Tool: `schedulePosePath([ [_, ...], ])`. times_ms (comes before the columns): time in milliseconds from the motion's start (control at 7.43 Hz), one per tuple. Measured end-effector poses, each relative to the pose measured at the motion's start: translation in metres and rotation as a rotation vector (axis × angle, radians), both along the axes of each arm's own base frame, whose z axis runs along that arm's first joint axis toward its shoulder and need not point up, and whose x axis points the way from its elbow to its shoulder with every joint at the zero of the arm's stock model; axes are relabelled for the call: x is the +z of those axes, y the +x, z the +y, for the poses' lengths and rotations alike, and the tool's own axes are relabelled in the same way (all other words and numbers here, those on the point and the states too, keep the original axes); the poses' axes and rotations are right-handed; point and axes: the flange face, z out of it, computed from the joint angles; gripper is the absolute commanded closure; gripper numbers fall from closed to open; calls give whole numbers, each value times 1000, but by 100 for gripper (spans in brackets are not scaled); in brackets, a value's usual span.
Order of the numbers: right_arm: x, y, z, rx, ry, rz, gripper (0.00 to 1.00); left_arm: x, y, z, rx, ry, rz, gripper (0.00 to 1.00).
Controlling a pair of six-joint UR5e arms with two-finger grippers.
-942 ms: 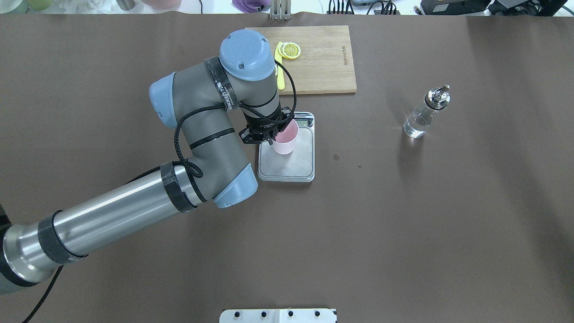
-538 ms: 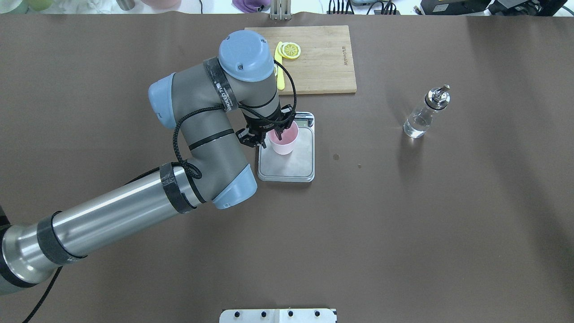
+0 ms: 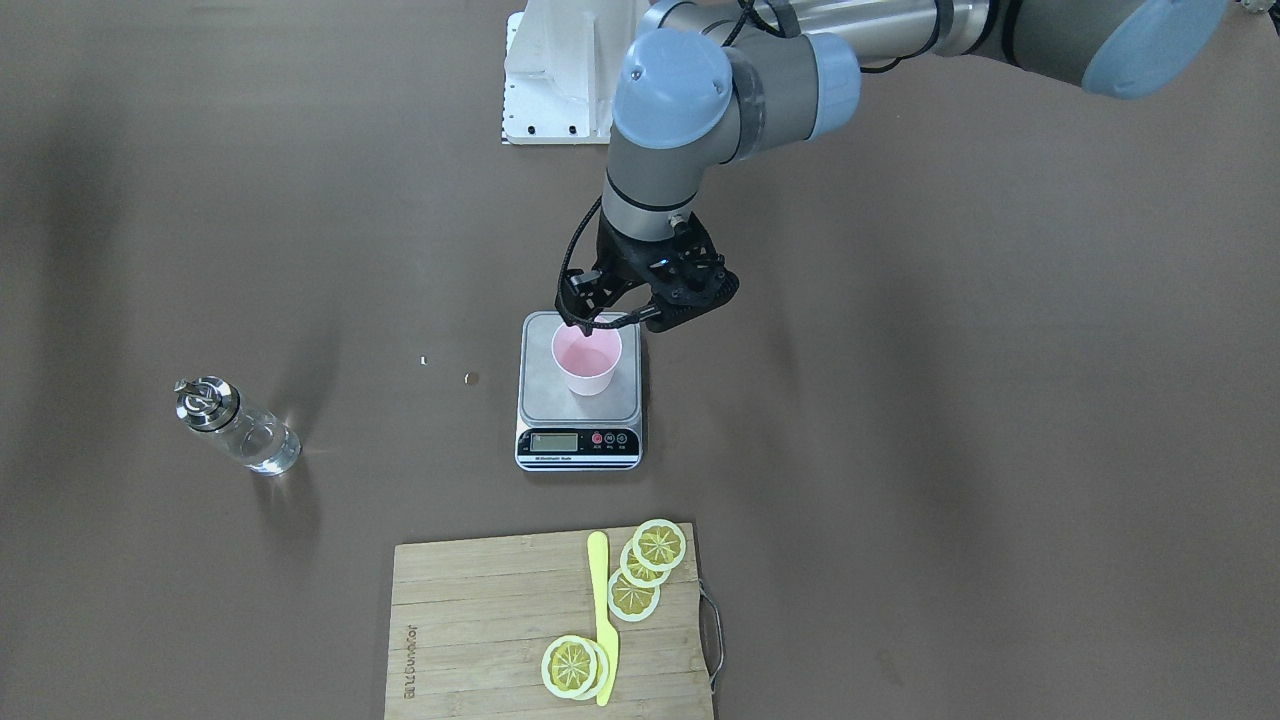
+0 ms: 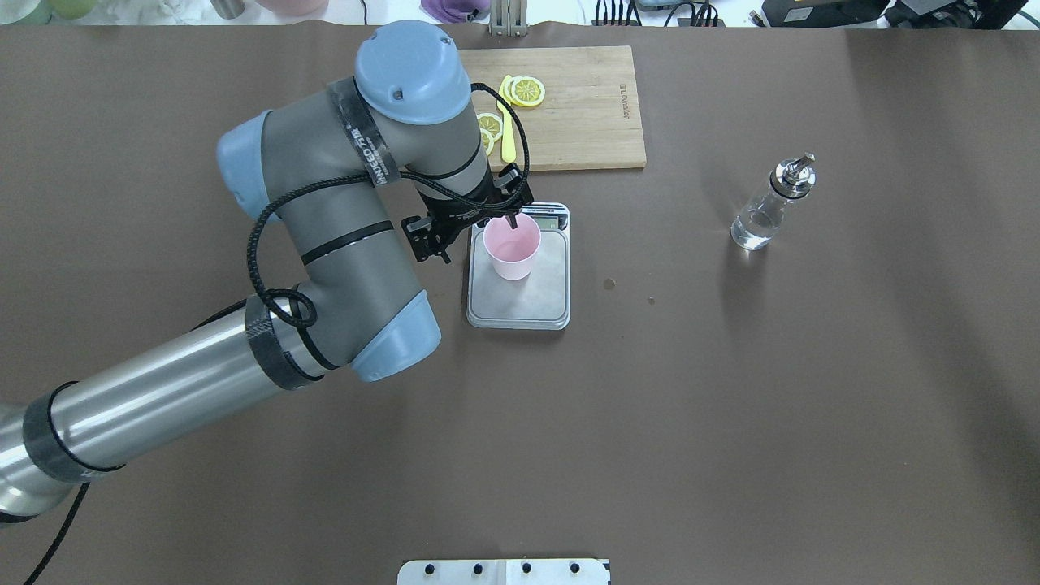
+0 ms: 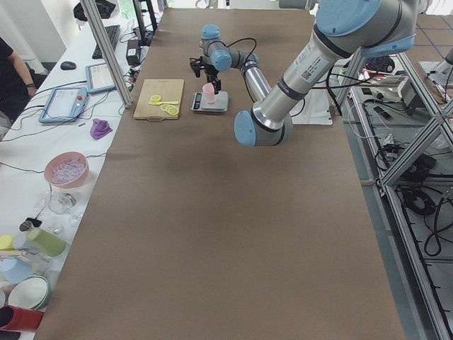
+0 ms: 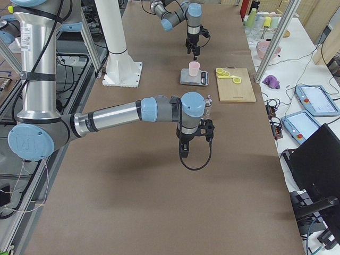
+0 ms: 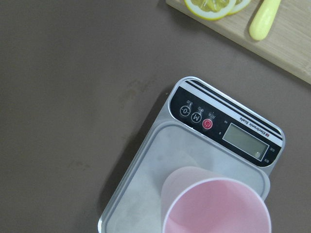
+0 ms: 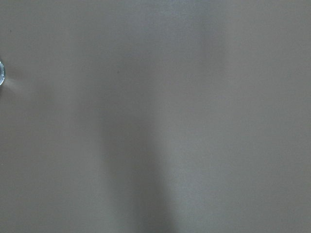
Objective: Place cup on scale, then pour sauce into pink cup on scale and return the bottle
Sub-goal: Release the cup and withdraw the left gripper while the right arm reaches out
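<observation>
The pink cup [image 4: 512, 248] stands upright on the steel platform of the scale [image 4: 544, 292], toward its display end; it also shows in the front view [image 3: 587, 365] and the left wrist view [image 7: 216, 206]. My left gripper [image 4: 478, 237] hangs open just above the cup's rim, holding nothing [image 3: 610, 320]. The glass bottle [image 4: 768, 207] with its metal spout stands upright far to the right of the scale [image 3: 240, 430]. My right gripper [image 6: 183, 153] shows only in the exterior right view, hanging over bare table near the bottle; I cannot tell if it is open or shut.
A wooden cutting board [image 4: 585, 106] with lemon slices and a yellow knife [image 4: 508, 134] lies just behind the scale. A white mount plate [image 4: 504, 571] sits at the table's near edge. Brown tabletop lies between the scale and the bottle.
My left gripper has opened, let go of the cup's rim and risen. The cup stays on the scale.
</observation>
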Motion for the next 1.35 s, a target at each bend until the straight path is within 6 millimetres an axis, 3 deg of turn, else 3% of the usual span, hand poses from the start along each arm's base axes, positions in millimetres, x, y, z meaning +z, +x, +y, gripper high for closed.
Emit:
schedulePosePath([
  [135, 0, 0, 1, -2, 5, -2, 0, 6, -28, 6, 6, 17, -17, 1],
  [404, -2, -1, 4, -13, 33, -12, 0, 42, -66, 3, 17, 43, -61, 1],
  [673, -36, -14, 6, -33, 101, -16, 0, 75, -97, -8, 36, 83, -100, 1],
  [807, -62, -34, 7, -46, 125, -21, 2, 93, -117, -11, 48, 110, -116, 1],
  [1076, -116, -93, 2, -53, 101, -45, 0, 129, -162, -12, 69, 158, -149, 1],
  [1345, -154, -152, 5, -86, 136, -39, 0, 154, -183, -11, 84, 173, -176, 1],
])
